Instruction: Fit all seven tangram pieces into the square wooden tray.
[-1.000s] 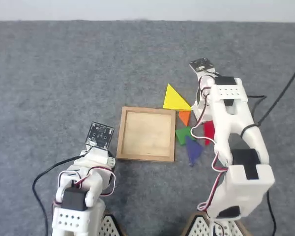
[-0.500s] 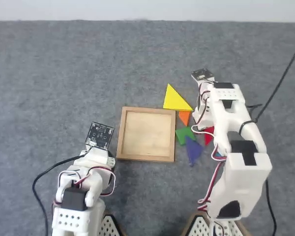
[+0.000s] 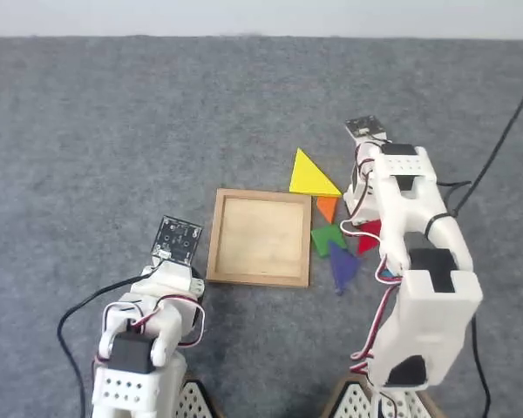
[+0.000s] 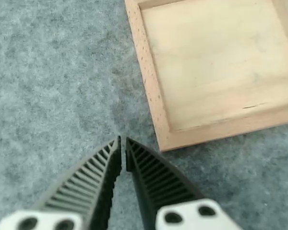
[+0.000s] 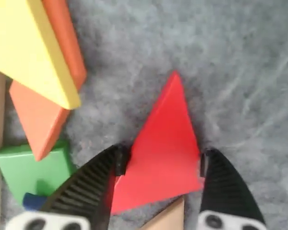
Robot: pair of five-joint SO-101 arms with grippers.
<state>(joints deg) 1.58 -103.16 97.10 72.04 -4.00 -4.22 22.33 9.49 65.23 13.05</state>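
The square wooden tray (image 3: 220,237) lies with nothing in it, and loose pieces sit by its right side. These are a yellow triangle (image 3: 310,176), an orange piece (image 3: 328,207), a green piece (image 3: 327,238), a purple piece (image 3: 342,264) and a red triangle (image 3: 369,235). In the right wrist view my right gripper (image 5: 162,160) is open and low over the red triangle (image 5: 163,143), one finger close on each side. My left gripper (image 4: 122,141) is shut on nothing, just off the tray's near corner (image 4: 161,139).
A tan piece (image 5: 168,218) pokes in beside the red triangle. The yellow triangle (image 5: 24,48) overlaps the orange piece (image 5: 38,115), with the green piece (image 5: 33,170) next to them. Grey carpet stretches wide around the tray. A black cable (image 3: 497,165) trails at the right.
The right arm has drawn back from the far side of the pieces and come down over the red triangle. The left arm and the tray have not moved.
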